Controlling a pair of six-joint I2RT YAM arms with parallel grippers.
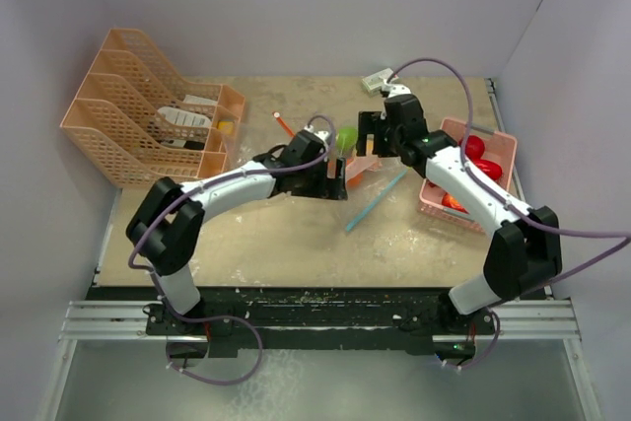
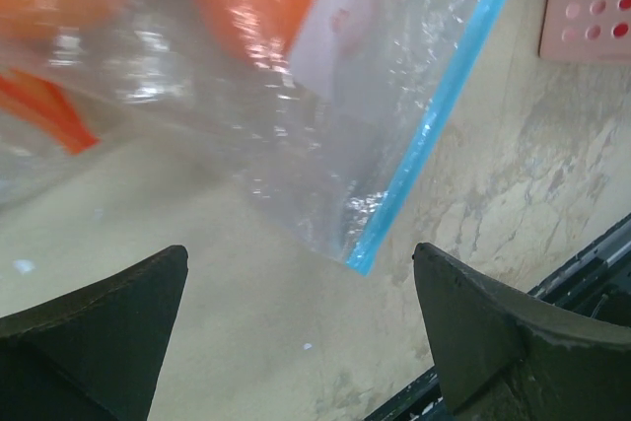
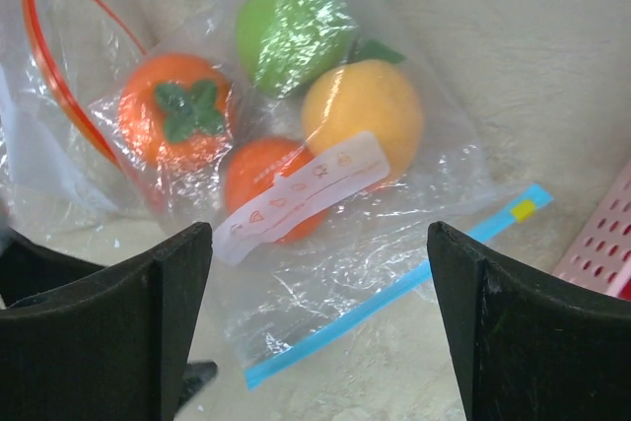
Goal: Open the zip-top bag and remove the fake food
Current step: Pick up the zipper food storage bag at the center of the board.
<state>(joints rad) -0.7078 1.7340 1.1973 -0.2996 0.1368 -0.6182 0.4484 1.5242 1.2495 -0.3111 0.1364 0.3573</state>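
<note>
From above, both arms meet over the bag [image 1: 367, 169] mid-table: left gripper [image 1: 335, 175] at its 9 o'clock, right gripper [image 1: 371, 135] at 12, basket [image 1: 505, 141] holding red fruit [image 1: 477, 150] at 3. Left wrist: fingers [image 2: 99, 332] spread and empty, blue zip [image 2: 434, 115] slanting 1 to 6 o'clock just ahead. Right wrist: fingers [image 3: 513, 322] released too, fruit [image 3: 365, 101] inside the bag at 12, zip nearest.

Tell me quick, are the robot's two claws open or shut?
Left gripper: open, holding nothing.
Right gripper: open, holding nothing.
</note>
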